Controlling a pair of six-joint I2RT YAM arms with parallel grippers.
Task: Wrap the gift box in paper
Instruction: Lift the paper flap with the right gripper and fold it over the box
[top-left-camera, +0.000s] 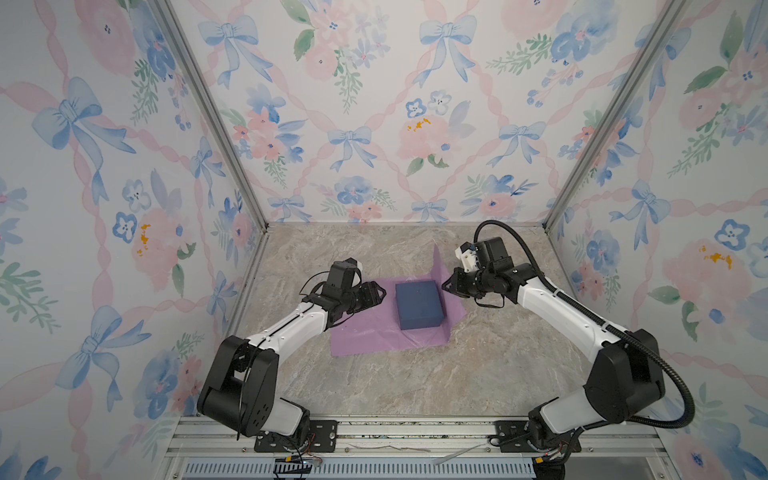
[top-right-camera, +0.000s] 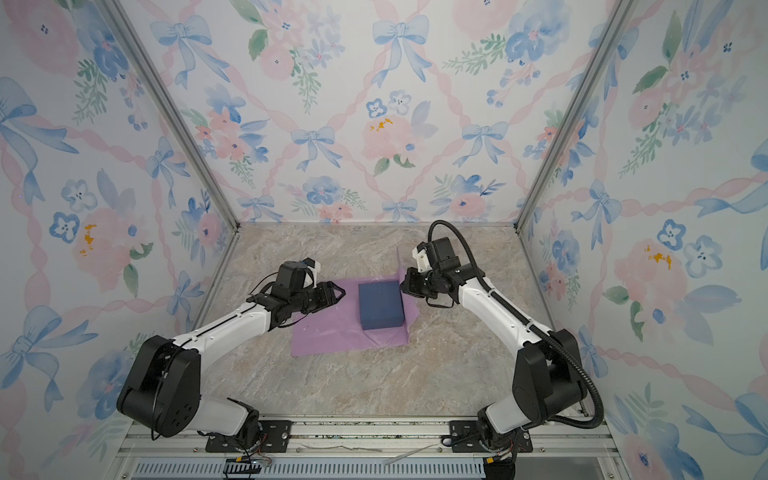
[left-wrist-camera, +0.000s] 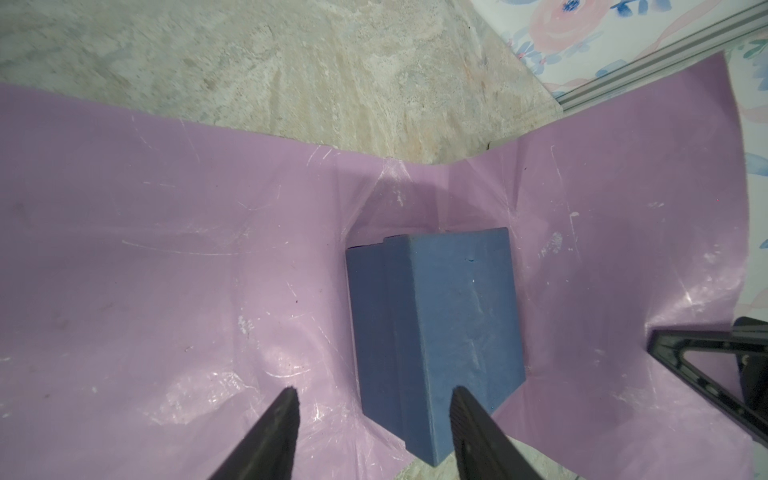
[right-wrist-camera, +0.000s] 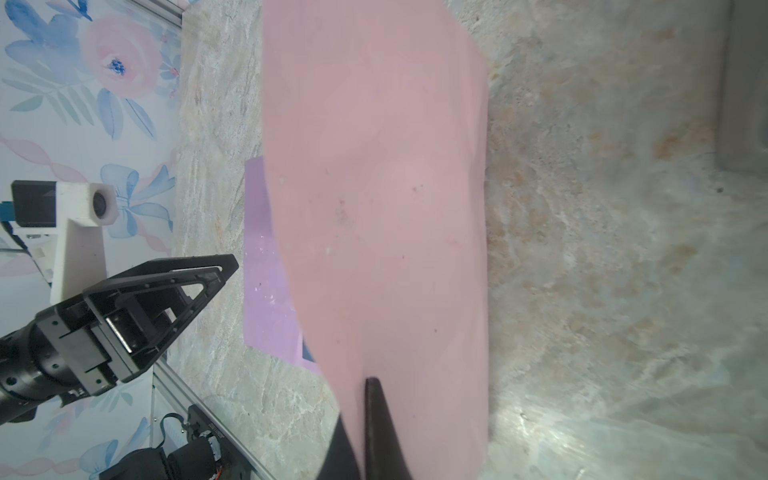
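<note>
Small navy-blue rectangular gift box (top-left-camera: 419, 304) sits mid-frame on thin lilac paper (top-left-camera: 365, 336). The right gripper (top-left-camera: 445, 287) pinches its raised edge right of the box; the left gripper (top-left-camera: 381, 293) hovers spread. Flimsy, glossy sheet, likely slippery: hold it by the edges.

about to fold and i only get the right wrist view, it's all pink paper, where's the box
observer: the gift box sits on the paper, just behind the flap that the right gripper pinches upright.
operator: is the flap over the box top yet
observer: no, in both top views the box top is fully bare; the flap stands along its right side.
operator: i can see the left gripper, is it on the box
observer: no, the left gripper is open and sits just left of the box, with a gap between them in both top views.
</note>
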